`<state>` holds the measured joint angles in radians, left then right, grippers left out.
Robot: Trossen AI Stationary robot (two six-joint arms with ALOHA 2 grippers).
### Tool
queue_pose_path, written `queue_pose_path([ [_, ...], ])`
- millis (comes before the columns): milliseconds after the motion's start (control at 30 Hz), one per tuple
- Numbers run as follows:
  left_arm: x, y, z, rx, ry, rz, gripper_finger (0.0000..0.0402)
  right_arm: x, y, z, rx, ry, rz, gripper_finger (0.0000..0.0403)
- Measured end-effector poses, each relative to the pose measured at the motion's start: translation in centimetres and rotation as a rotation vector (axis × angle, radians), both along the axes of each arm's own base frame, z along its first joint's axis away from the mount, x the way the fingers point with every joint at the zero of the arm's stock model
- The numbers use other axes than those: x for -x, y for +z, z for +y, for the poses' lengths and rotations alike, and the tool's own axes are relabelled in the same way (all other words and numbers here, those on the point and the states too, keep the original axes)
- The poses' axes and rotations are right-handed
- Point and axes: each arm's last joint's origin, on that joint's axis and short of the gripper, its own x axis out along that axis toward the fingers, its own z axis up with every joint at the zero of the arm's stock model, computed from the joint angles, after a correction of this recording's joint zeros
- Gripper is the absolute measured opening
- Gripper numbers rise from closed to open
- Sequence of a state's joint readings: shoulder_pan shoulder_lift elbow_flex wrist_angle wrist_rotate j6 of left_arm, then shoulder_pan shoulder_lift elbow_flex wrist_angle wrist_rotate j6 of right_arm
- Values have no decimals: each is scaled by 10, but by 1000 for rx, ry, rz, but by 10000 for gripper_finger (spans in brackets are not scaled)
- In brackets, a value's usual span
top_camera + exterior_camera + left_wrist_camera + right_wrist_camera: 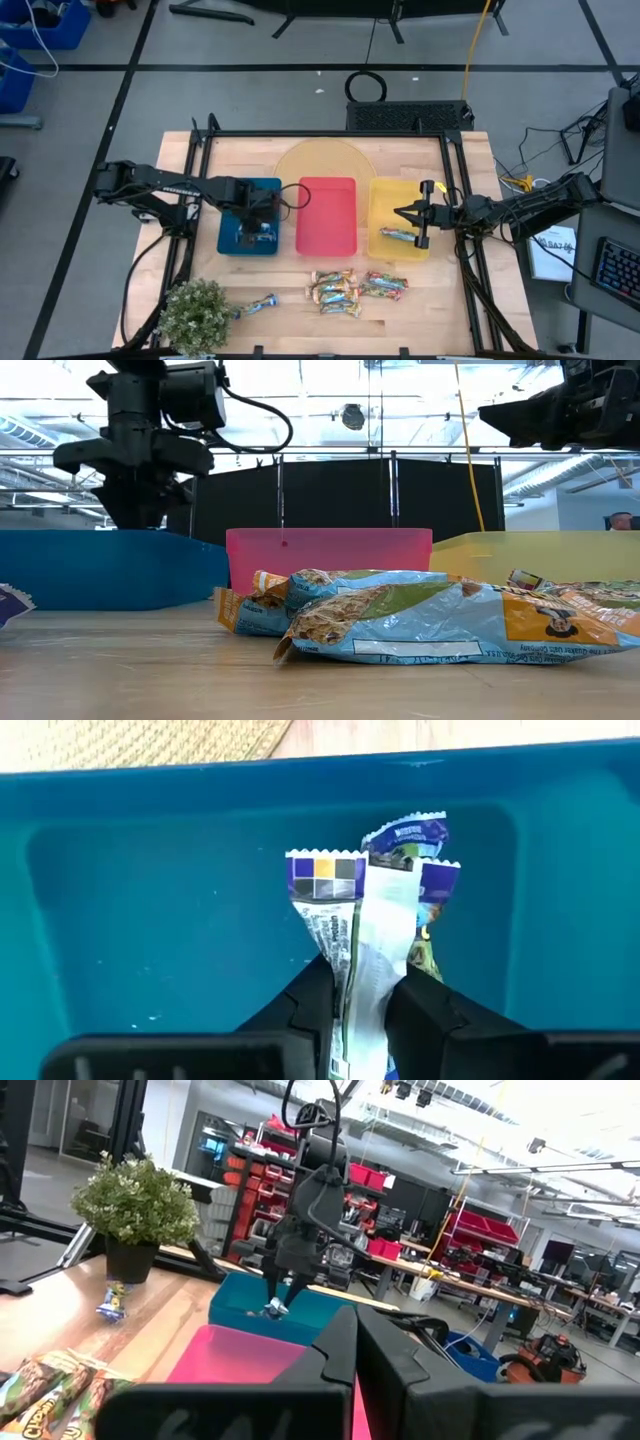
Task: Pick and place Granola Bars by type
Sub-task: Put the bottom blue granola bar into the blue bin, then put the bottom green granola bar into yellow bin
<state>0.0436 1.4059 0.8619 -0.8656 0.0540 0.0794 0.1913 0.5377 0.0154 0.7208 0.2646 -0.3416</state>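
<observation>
1. Now, from the high view: your left pincer [247,226] sits over the blue tray [230,245], with a blue-and-white bar in it. Your right pincer [413,214] waits at the yellow tray [386,200], where one red-and-green bar [396,235] lies. The red tray [327,214] between them looks bare. A cluster of mixed bars [345,289] sits on the worktop [450,290] in front of the trays, and a lone blue bar [258,305] lies near the potted plant [195,312].

2. Low view next: crinkly foil bars [430,615] fill the foreground, overlapping, flat on the worktop. They look light and soft, the wrappers slick. The left arm hangs above the blue tray.

3. Left wrist view, and here's the action: the pincer [362,1010] has a blue-and-white bar [375,935] pinched between its fingers [315,1005], upright over the tray floor. The jaws are narrow on the wrapper; I'd judge this the release point. A second wrapper end shows just behind it.

4. Right wrist view: your right pincer [355,1350] has its fingers pressed together, nothing between them.

5. For the next pick, take a bar across its middle, not by the flimsy crimped ends, and pick one on the pile's edge.
</observation>
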Motion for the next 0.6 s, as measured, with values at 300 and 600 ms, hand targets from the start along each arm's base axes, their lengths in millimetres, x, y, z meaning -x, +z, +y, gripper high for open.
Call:
queue_pose_path([
  [300, 0, 0, 0, 16, 69, 3, 87, 0, 0, 0, 1, 3, 0, 0],
  [600, -7, 19, 0, 27, 99, -16, 87, 0, -1, 0, 3, 4, 7, 0],
])
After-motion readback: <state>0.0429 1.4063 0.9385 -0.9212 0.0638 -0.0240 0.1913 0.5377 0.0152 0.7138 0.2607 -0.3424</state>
